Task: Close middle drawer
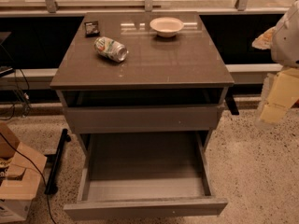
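The middle drawer [145, 171] is pulled far out toward me from the grey cabinet. Its long shallow tray is empty and its low plain front panel [145, 207] is near the bottom of the view. Above it, a taller grey drawer front [140, 119] sits slightly out under the tabletop. My gripper [280, 94] shows as a pale, blurred shape at the right edge, beside the cabinet's right side. It is well above and to the right of the open drawer's front and touches nothing.
On the cabinet top [187, 64] lie a tipped drink can [111, 49], a white bowl [167, 26] and a small dark packet [91, 28]. A cardboard box [16, 181] and cables are on the floor at the left. A black bar [57, 160] lies beside the cabinet.
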Available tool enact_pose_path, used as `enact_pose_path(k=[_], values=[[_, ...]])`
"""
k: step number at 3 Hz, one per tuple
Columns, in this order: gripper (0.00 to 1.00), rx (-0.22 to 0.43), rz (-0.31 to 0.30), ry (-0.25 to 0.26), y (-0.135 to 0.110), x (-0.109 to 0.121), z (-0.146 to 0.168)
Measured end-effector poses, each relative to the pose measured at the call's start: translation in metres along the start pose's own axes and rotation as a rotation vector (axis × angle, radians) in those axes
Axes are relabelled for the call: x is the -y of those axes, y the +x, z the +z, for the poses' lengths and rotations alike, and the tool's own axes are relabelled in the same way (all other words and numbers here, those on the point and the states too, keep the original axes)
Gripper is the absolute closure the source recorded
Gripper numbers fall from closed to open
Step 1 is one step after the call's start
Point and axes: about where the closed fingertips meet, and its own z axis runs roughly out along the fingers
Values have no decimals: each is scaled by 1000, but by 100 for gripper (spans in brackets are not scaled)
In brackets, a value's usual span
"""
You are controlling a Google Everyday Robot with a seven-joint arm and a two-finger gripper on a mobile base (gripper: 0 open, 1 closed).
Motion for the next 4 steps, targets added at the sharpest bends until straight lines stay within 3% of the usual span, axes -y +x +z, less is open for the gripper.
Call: enact_pose_path(k=[1, 3, 4], values=[[0, -1, 0, 0, 0, 0, 0], [41, -72, -6, 11, 2, -23, 22], [66, -36, 45, 4, 12, -50, 78]])
